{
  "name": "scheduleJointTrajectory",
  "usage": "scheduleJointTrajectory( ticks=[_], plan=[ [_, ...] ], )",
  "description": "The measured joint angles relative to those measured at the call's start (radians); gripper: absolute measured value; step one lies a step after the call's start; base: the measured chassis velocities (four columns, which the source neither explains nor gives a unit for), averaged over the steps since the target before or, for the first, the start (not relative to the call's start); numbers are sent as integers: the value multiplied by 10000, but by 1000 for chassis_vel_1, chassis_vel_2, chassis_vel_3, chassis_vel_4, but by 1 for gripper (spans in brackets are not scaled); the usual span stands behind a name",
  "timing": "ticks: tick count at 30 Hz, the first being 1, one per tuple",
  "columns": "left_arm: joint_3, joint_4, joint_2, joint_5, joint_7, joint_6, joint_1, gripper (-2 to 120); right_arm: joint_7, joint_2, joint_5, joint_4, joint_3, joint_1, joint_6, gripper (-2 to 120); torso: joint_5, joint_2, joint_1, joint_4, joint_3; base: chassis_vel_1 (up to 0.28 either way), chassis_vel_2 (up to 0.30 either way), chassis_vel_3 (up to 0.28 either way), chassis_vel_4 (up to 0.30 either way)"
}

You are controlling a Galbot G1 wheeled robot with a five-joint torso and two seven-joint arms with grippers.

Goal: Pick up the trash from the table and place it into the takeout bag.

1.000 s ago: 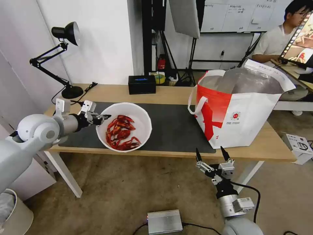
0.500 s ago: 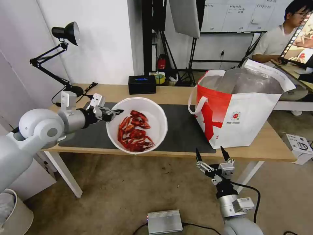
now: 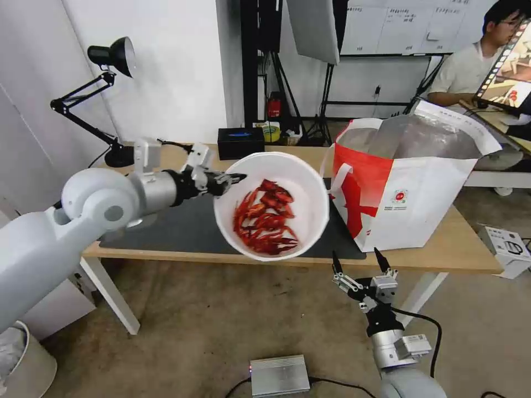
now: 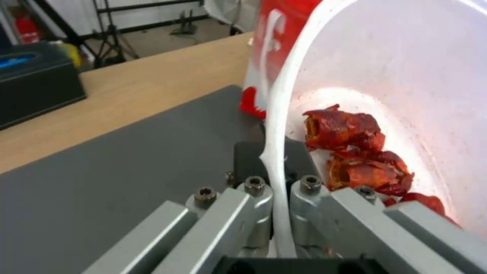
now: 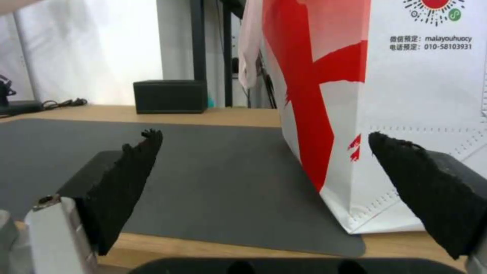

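Observation:
My left gripper (image 3: 231, 178) is shut on the rim of the white round bowl (image 3: 301, 182), which hangs tilted above the table's dark grey mat (image 3: 182, 226). Red crayfish shells (image 3: 266, 216) lie in the bowl. In the left wrist view the bowl's rim (image 4: 274, 125) runs between my left gripper's (image 4: 276, 186) fingers, with the shells (image 4: 355, 152) just inside. The bowl is just left of the white-and-red takeout bag (image 3: 409, 193), which stands open on the table (image 3: 459, 243). My right gripper (image 3: 358, 258) is open just in front of the table's front edge, facing the takeout bag (image 5: 406, 87).
A black tissue box (image 3: 240, 142) sits at the table's back edge, and a black desk lamp (image 3: 113, 55) stands at the back left corner. A silver box (image 3: 279, 375) lies on the floor in front. A white bin (image 3: 22, 359) is at the lower left.
My left gripper has lifted the bowl off the mat and carried it to the right, toward the takeout bag. The bowl now tilts more. The right arm has stayed still.

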Motion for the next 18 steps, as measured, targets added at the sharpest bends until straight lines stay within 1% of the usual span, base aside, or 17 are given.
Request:
scheduleJointTrajectory(
  ticks=[1,4,9,12,13,16,17,18],
  plan=[
    [0,0,0,0,0,0,0,0,0,0,0,0,0,0,0,100,0,0,0,0,0,0,0,0,0],
    [295,-21,-317,-263,-118,4,-383,0,0,0,0,0,0,0,0,100,0,0,0,0,0,0,0,0,0],
    [656,12,-398,-498,-176,15,-807,0,0,0,0,0,0,0,0,100,-1,0,0,0,0,0,0,0,0],
    [1209,172,-529,-728,-192,18,-1515,0,1,0,0,0,0,-1,0,100,-3,0,0,3,0,0,0,0,0],
    [1209,172,-529,-728,-192,18,-1515,0,1,0,0,0,0,-1,0,100,-3,0,0,3,0,0,0,0,0],
    [2125,544,-904,-1071,-232,18,-2829,0,0,0,0,0,1,0,0,100,1,0,0,1,1,0,0,0,0],
    [2125,544,-904,-1071,-232,18,-2829,0,0,0,0,0,1,0,0,100,1,0,0,1,1,0,0,0,0],
    [2422,663,-1040,-1179,-233,25,-3198,0,0,0,0,0,0,-1,0,100,0,0,0,0,1,0,0,0,0]
  ],
)
